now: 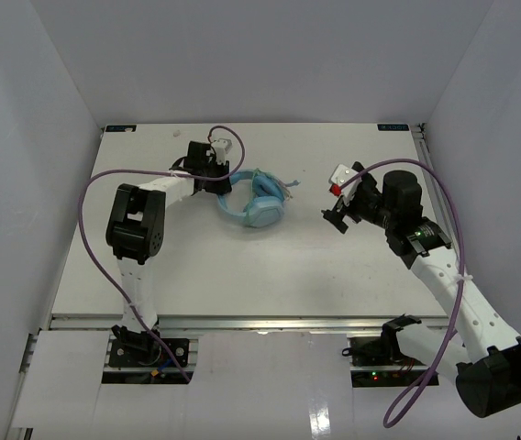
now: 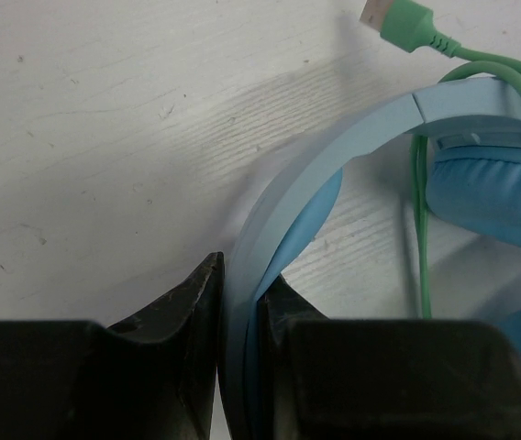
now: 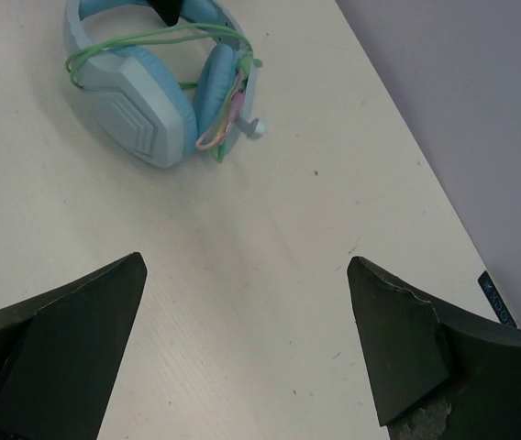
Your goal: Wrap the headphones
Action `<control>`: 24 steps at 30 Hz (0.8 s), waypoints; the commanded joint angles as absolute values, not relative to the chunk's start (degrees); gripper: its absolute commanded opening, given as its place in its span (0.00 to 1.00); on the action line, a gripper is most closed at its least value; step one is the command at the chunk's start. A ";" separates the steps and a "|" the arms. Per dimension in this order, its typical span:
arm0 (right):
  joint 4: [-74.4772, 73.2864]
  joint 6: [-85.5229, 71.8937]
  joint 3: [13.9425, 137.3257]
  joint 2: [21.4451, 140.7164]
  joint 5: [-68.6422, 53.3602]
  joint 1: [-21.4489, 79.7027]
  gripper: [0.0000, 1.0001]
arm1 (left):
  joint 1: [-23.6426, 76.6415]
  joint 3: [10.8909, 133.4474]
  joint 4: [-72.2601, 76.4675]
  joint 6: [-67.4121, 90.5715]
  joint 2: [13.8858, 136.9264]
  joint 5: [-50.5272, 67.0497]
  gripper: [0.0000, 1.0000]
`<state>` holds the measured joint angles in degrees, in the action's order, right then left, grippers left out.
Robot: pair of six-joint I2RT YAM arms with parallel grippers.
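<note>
The light blue headphones [image 1: 259, 202] lie on the white table at the back middle. Their pale-green cable [image 3: 150, 38] is looped around the headband and earcups; its plug [image 2: 398, 18] lies loose on the table. My left gripper [image 1: 216, 176] is shut on the headband [image 2: 306, 174], which runs between its two fingers in the left wrist view. My right gripper [image 1: 338, 209] is open and empty, hovering to the right of the headphones, apart from them. In the right wrist view the headphones [image 3: 141, 101] lie well beyond the open fingertips [image 3: 118, 284].
The white table [image 1: 260, 275] is boxed in by grey walls at left, back and right. A purple cable hangs along each arm. The table's back edge with a small blue label [image 3: 494, 293] shows near my right gripper.
</note>
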<state>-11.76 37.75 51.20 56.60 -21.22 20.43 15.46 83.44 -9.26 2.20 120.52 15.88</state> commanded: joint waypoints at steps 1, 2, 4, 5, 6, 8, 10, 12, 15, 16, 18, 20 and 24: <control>-11.78 35.73 50.13 55.81 -23.12 19.54 0.98 | 15.21 85.66 -4.58 5.49 118.89 17.16 0.00; -11.73 35.44 50.05 55.76 -23.54 19.37 0.97 | 15.21 85.17 -4.00 5.73 118.91 16.95 0.00; -11.63 35.04 50.01 55.84 -24.16 18.96 0.97 | 15.21 84.39 -3.18 6.00 118.83 16.62 0.05; -11.67 34.93 50.01 55.90 -24.40 18.84 0.97 | 15.21 84.02 -2.86 6.12 118.74 16.40 0.09; -11.61 34.73 50.01 55.90 -24.59 18.65 0.97 | 15.21 83.38 -2.41 6.31 118.42 16.27 0.14; -11.62 34.43 50.12 56.07 -24.87 18.44 0.97 | 15.21 82.20 -1.51 6.59 117.74 16.00 0.25; -11.69 34.39 50.18 56.03 -25.13 18.32 0.98 | 15.21 81.35 -0.95 6.59 117.20 15.74 0.33; -11.63 34.39 50.13 55.90 -25.14 18.13 0.97 | 15.21 81.03 -0.88 6.59 116.51 15.85 0.44; -11.69 34.28 50.01 55.85 -25.22 17.97 0.97 | 15.21 80.77 -0.95 6.59 115.86 16.00 0.55; -11.69 34.27 50.01 55.70 -25.22 17.82 0.97 | 15.21 80.75 -1.16 6.59 115.59 16.03 0.60; -11.69 34.19 50.01 55.54 -25.22 17.66 0.97 | 15.21 80.59 -1.32 6.59 115.03 16.25 0.67; -11.76 34.26 49.94 55.33 -25.22 17.59 0.97 | 15.21 80.52 -1.46 6.66 114.41 16.19 0.73; -12.09 34.35 49.83 54.78 -25.22 17.49 0.97 | 15.04 80.66 -1.95 6.59 112.61 15.41 0.82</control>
<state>-12.75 34.85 49.95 56.50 -24.21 17.96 15.44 80.99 -2.52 6.49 119.37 15.57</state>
